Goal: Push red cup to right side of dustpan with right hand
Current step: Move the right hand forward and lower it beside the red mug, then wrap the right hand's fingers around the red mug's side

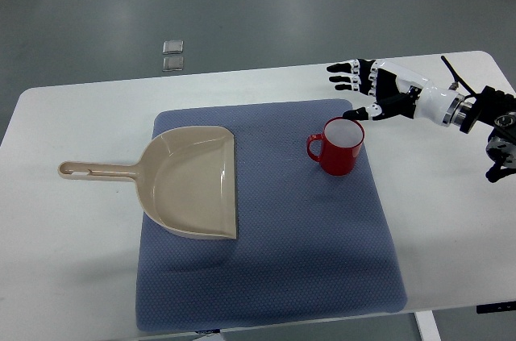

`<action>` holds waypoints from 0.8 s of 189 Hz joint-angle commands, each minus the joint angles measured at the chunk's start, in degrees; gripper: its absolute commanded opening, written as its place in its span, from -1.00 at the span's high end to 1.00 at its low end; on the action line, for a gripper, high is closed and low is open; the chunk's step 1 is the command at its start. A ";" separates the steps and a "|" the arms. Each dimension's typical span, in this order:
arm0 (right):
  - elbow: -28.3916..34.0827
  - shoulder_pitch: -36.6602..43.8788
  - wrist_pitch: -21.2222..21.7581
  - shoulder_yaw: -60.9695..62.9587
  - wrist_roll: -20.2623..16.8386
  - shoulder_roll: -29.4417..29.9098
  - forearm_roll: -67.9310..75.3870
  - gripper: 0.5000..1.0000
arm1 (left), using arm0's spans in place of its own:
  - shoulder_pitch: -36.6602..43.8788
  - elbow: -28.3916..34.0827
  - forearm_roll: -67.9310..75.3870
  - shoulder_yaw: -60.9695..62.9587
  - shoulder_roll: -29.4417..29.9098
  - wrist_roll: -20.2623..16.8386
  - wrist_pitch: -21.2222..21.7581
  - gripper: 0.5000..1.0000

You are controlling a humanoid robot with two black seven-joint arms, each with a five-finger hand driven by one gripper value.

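Upright on the blue mat (322, 252), the red cup (339, 146) stands toward the mat's far right corner, its handle turned to the left and its white inside showing. Well apart from it, on the mat's left part, the beige dustpan (193, 182) lies flat with its open straight edge facing the cup and its handle reaching off the mat's left edge onto the white table (72, 252). The right hand (367, 87) comes in over the table's right edge and hovers just beyond the cup, near its far right rim; whether it touches the cup cannot be told. Its fingers (343, 73) are spread apart and stretched out to the left, holding nothing.
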 commanded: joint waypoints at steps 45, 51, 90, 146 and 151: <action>0.13 -1.41 -7.68 -6.83 6.89 0.41 -11.58 -0.73 | 0.00 0.00 0.01 -0.01 0.00 0.09 0.00 -1.00; 0.13 -1.41 -8.82 -7.36 6.89 0.50 -11.58 -0.73 | 0.00 0.00 0.01 -0.01 0.00 0.09 0.00 -1.00; -0.13 -1.58 -11.46 -7.27 6.89 1.02 -10.88 -0.73 | 0.00 0.00 0.01 -0.01 0.00 0.09 0.00 -1.00; -0.31 -2.64 -13.04 -7.10 6.89 1.47 -10.61 -0.73 | 0.00 0.00 0.01 -0.01 0.00 0.09 0.00 -1.00; -0.31 -2.64 -13.04 -7.01 6.89 1.47 -10.61 -0.73 | 0.00 0.00 0.01 -0.01 0.00 0.09 0.00 -1.00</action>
